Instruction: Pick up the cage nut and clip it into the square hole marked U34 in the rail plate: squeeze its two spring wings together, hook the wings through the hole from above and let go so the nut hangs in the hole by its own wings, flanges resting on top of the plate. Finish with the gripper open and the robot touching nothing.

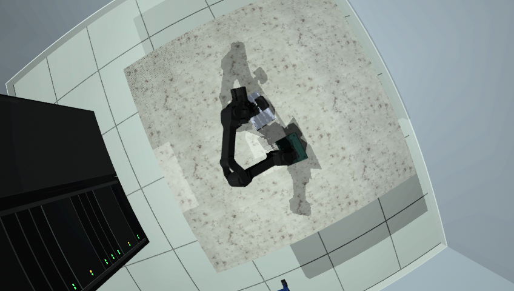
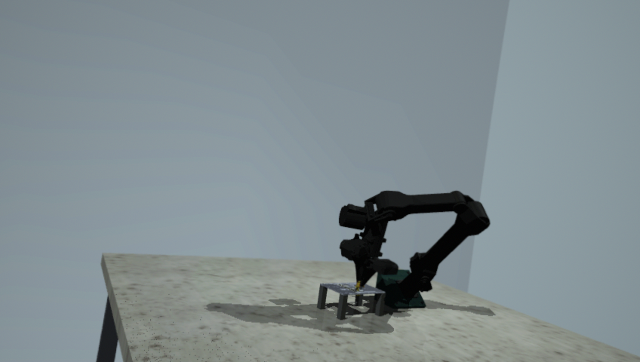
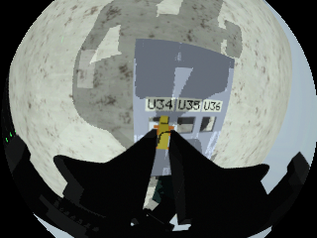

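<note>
Black from shoulder to wrist, the arm (image 1: 228, 143) (image 2: 431, 203) folds in a sharp bend as the top view looks down on it, its elbow well out from the green base plate (image 1: 302, 153) (image 2: 415, 301) and its forearm running back to a wrist over the small rail plate (image 1: 265, 119) (image 2: 370, 290) (image 3: 149, 74). Speckled pale stone makes up the table (image 1: 335, 108) (image 2: 201, 277) (image 3: 45, 59) beneath the tool, its slab reaching well past the arm on every side; beyond it lies a floor (image 1: 154, 212) of pale tiles, and a dark rack cabinet (image 1: 54, 143) with small green and amber lights stands across the floor, on the elbow's side of the arm. From the exterior, the upper links make a high arch, the forearm nearly level, and the gripper (image 2: 359, 284) (image 3: 162, 134) points steeply down at the rail plate, which stands on short grey legs just in front of the base; plain blue-grey walls (image 2: 224, 134) rise behind the arm. Through the wrist camera, the gripper's two dark fingers are closed on the yellow cage nut (image 3: 163, 141), pinching it between their tips. Just below the U34 label, the nut overlaps the square hole (image 3: 155, 120) in that view; whether its wings are hooked through, I cannot tell. Beside it are the U35 and U36 holes, with the nut at neither.
</note>
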Motion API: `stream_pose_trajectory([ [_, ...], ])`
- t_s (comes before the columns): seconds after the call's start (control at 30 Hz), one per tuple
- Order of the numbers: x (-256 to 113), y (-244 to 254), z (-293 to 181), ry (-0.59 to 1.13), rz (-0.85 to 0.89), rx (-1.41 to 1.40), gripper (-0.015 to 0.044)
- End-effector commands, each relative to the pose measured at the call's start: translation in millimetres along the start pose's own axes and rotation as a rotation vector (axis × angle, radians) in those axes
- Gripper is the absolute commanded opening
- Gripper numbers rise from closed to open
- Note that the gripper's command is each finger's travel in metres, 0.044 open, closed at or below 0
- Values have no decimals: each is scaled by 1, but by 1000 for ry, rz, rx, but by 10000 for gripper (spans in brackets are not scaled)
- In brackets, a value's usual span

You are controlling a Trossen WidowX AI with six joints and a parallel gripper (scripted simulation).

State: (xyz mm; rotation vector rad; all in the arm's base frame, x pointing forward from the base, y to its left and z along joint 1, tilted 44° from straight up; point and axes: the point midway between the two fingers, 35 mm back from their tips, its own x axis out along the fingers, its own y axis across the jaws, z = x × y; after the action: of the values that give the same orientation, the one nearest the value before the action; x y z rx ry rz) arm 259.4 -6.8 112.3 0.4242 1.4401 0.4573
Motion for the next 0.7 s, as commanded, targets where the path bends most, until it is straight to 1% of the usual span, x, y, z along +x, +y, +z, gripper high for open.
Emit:
stream_pose_trajectory([
  [0.0, 0, 0, 0, -1, -13, 2, 27],
  [0.67, 1, 2, 0, -1, -49, 2, 27],
])
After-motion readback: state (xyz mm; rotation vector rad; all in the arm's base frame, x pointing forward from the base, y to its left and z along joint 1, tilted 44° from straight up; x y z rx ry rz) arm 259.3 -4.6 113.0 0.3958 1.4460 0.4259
